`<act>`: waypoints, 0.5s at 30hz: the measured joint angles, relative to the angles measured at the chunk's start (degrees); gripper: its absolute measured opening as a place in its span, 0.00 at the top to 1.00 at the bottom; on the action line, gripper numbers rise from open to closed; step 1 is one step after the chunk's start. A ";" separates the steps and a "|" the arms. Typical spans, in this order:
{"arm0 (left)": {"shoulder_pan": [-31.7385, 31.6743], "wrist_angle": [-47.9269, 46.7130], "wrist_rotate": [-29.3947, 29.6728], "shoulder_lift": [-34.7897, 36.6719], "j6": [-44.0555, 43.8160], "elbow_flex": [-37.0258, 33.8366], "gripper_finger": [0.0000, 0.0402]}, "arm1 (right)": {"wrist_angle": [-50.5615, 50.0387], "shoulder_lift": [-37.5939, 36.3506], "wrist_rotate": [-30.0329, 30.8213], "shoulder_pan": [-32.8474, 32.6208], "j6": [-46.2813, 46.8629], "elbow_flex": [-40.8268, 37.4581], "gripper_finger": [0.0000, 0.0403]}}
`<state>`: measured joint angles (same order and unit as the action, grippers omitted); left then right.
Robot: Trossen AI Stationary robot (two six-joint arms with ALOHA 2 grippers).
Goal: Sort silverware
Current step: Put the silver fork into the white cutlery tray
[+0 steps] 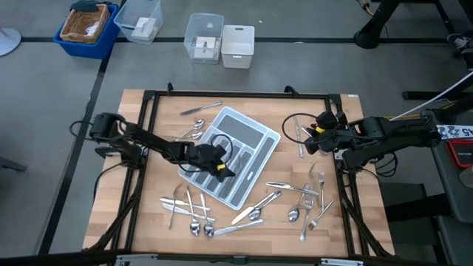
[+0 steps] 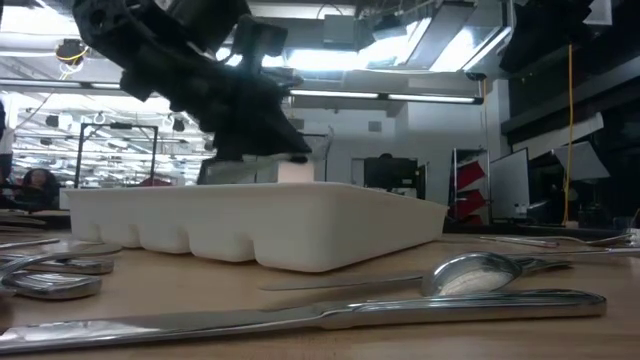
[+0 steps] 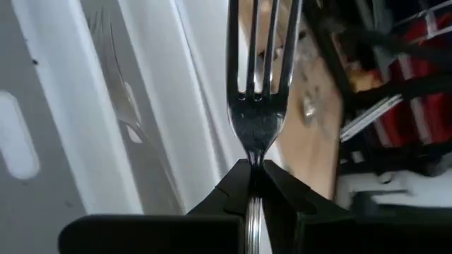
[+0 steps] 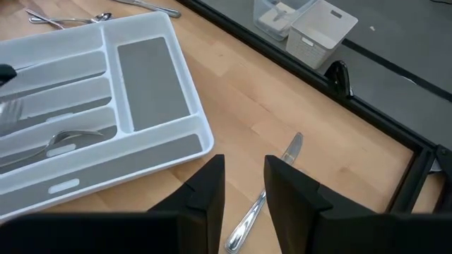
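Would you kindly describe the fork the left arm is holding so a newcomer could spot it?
Start at the grey tray mid-table. Over its near-left part hangs the left pincer, shut on a fork. It alone is off the table, tines pointing away from the pincer.

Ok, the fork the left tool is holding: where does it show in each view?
High view: hidden under the left tool, above the tray.
Low view: not distinguishable; the left tool hangs dark over the tray.
Left wrist view: the fork stands centre, its neck pinched between the tool's fingers.
Right wrist view: its blurred tines show at the left edge; the right tool waits open above a knife.
Shared landmark: the tray.
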<state>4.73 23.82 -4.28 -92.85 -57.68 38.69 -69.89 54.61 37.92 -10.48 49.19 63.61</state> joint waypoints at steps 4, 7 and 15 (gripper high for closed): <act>0.05 -0.02 2.17 -2.95 2.99 1.05 0.96 | 0.00 0.00 -0.01 0.00 0.00 0.00 0.74; -0.51 -0.12 2.58 -4.28 4.11 1.19 0.96 | 0.00 0.00 -0.01 0.02 0.00 0.00 0.74; -1.13 -0.54 2.65 -4.55 4.02 1.19 0.87 | 0.00 0.02 -1.62 0.01 0.00 0.00 0.74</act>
<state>3.60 23.28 -1.63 -97.40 -53.66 39.88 -69.89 54.63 36.30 -10.47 49.19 63.61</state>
